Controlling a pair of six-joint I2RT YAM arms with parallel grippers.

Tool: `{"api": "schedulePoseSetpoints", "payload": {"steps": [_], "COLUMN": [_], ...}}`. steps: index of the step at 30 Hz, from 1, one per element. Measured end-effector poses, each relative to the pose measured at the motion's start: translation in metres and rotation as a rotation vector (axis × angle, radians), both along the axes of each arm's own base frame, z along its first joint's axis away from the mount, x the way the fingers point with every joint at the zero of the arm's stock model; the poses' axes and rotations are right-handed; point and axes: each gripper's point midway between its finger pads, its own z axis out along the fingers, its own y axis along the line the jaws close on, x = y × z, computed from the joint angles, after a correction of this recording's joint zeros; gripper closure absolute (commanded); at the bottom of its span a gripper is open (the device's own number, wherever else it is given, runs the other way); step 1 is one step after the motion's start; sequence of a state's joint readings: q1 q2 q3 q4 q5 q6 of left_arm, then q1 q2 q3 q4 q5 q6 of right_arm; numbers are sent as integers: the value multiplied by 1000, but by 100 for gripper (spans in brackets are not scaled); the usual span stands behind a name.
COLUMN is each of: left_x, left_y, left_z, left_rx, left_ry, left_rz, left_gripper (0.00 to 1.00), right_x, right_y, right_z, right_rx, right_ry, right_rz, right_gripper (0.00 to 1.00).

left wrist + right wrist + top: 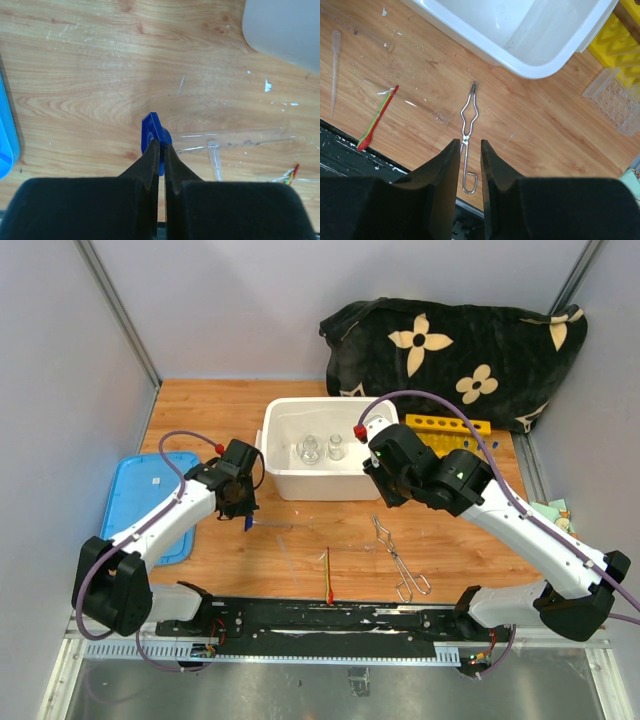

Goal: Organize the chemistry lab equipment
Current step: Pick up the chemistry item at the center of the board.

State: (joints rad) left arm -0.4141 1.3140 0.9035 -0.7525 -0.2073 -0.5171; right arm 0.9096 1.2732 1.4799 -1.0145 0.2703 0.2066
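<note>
My left gripper (160, 142) is shut on the blue cap (150, 132) of a clear tube (240, 137) held just above the wood table; in the top view the left gripper (240, 502) sits left of the tub. My right gripper (469, 142) is slightly open and empty, above the metal tongs (468, 112), which lie on the table (400, 560). A red-tipped stick (328, 578) (376, 120) lies near the front edge. Two small glass beakers (320, 449) stand in the white tub. The yellow holed rack (448, 428) and the clear plastic rack (615, 100) are right of the tub.
The white tub (285, 480) stands mid-table, its corner showing in the right wrist view (535, 65). The blue lid (135, 490) lies at the left. A black flowered cloth (450, 350) fills the back right. A clear pipette (334, 65) and thin clear rods (420, 107) lie on the wood.
</note>
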Motion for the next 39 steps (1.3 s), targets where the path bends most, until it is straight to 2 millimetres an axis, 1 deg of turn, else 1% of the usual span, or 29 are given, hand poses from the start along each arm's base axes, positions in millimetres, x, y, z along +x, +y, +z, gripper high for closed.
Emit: {"api": "schedulePoseSetpoints", "payload": {"steps": [5,10,13,22,27,33,36,39], "left_x": [-7,-7,-7,-14,-19,-20,-20,-18], "left_y": [-6,-14,-16,-16,-14,-16,-16,-14], "left_z": [19,44,50,60,56,60,58,50], "left_rx": [-63,-135,-153,-183,-182,-201,-195,-181], "left_ry": [-32,-90,-102,-118,-105,-112,-109,-99], "left_rz": [-11,-12,-9,11,17,17,20,24], "left_gripper": [100,100,100,100,100,100,100,100], "right_x": [2,4,7,13,15,16,18,21], "right_y": [-2,1,4,8,10,11,13,14], "right_z": [1,6,9,10,11,11,11,11], "right_rx": [-6,5,10,9,15,17,20,22], "right_ry": [-10,-23,-30,-49,-57,-60,-63,-66], "right_rz": [-8,-5,-3,2,1,0,1,-1], "right_gripper": [76,77,77,78,78,79,79,79]}}
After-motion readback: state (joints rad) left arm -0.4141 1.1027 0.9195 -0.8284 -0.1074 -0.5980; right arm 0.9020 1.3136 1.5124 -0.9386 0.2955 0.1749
